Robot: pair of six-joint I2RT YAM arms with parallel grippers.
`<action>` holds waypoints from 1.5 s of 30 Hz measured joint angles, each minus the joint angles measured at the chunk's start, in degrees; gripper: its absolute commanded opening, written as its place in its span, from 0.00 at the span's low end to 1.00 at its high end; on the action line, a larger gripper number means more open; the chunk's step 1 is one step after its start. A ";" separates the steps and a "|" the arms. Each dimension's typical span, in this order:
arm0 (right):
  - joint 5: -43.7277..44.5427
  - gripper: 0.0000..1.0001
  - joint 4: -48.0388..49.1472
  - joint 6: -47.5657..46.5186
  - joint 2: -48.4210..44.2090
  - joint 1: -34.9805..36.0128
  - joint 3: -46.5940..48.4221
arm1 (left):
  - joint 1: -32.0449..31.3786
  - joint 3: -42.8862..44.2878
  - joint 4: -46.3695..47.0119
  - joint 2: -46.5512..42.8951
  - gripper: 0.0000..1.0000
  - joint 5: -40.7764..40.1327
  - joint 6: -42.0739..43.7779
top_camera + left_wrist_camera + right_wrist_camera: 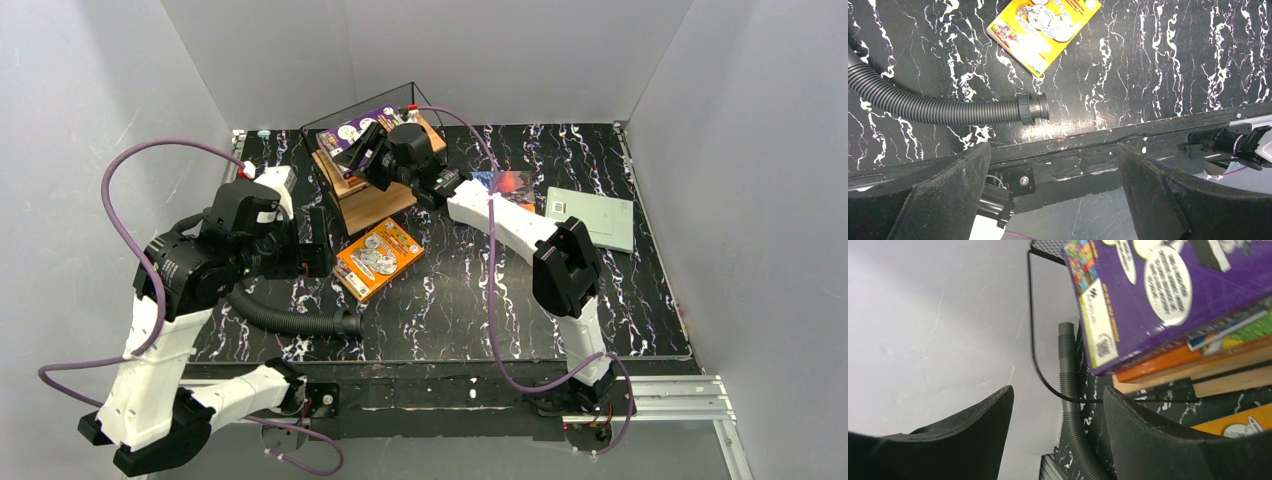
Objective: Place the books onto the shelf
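Books: two on the shelf (378, 205), three flat on the table (450, 310). On the shelf, purple book (1173, 295) atop red-green book (1238, 332), stacked on a wooden board (1233, 384) inside the black wire frame (1034, 340). Sits just above and to the right of the right gripper (1058, 390) in its wrist view, outside the fingers. Jaws of that gripper parted, nothing between them, grey wall, hose and part of the wire frame beyond the gap. Back along its arm, well away from the fingertips: blue book (508, 185), partly hidden by the forearm, then grey-green book (592, 218) further out. Ahead of the left gripper (1054, 147), well apart from it: orange book (1045, 30). Left gripper spread wide and empty, hovers over the table's near edge. Between it and the orange book: black corrugated hose (948, 107), lying on the marbled top.
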 measured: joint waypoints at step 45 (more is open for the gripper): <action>-2.14 0.74 -16.81 -23.85 -46.73 -45.33 -62.60 | -0.42 -31.15 21.11 14.29 0.98 8.24 2.58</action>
